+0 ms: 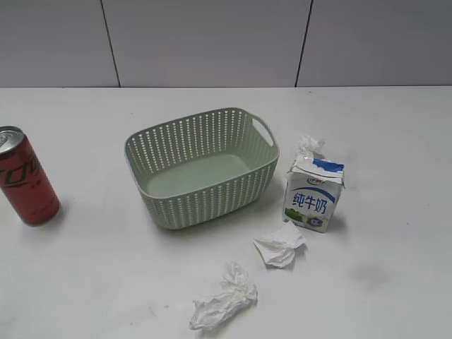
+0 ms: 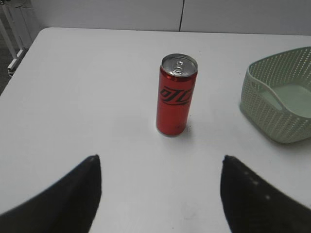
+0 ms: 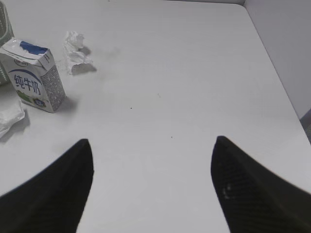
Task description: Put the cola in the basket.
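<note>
A white table (image 1: 395, 127) meets a pale grey panelled wall (image 1: 212, 42) with dark vertical seams along its far edge; lighting is even.

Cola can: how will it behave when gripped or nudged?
The cola can is tall and slim on a small base, so a high push probably tips it. Smooth metal sides look slippery and may dent under a hard squeeze. On its side it would likely roll.

both grippers show two black, wedge-shaped fingers with a matte, finely textured surface: left gripper (image 2: 160, 194), right gripper (image 3: 150, 184).
</note>
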